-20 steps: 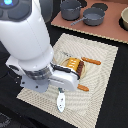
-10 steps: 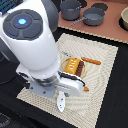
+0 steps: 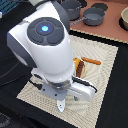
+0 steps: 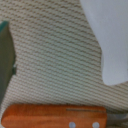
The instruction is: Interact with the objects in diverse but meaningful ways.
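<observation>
Arm looms over woven mat, hiding part of it. Beside the arm on the mat: ridged block, brown stick touching it. Fingers open, holding nothing. Wrist view: orange handle on mat.

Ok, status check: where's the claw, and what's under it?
Arm low over woven mat, claw open. Ridged orange-yellow block and brown stick beside the arm, untouched. Orange-handled utensil under the wrist camera.

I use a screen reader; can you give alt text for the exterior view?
A large white robot arm fills the frame above a beige woven placemat, hiding most of a ridged orange-yellow block. Two grey pots sit behind.
</observation>
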### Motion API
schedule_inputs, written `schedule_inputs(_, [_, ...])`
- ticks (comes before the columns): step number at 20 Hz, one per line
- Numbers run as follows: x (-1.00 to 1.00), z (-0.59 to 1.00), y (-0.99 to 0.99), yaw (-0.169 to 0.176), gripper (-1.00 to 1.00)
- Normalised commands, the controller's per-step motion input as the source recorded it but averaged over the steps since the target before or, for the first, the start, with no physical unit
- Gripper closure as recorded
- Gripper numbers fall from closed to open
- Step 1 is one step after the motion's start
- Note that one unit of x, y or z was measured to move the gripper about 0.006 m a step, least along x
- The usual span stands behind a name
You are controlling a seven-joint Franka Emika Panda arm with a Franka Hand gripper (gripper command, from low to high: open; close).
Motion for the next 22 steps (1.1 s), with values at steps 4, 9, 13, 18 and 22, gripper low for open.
schedule_inputs(4, [0.42, -0.27, 0.00, -0.051, 1.00])
schedule_inputs(9, [0.35, -0.28, -0.03, -0.052, 1.00])
schedule_inputs(13, [0.26, -0.28, -0.05, -0.033, 1.00])
schedule_inputs(18, [0.30, 0.70, -0.14, -0.052, -1.00])
schedule_inputs(22, [0.32, 0.89, -0.19, -0.133, -1.00])
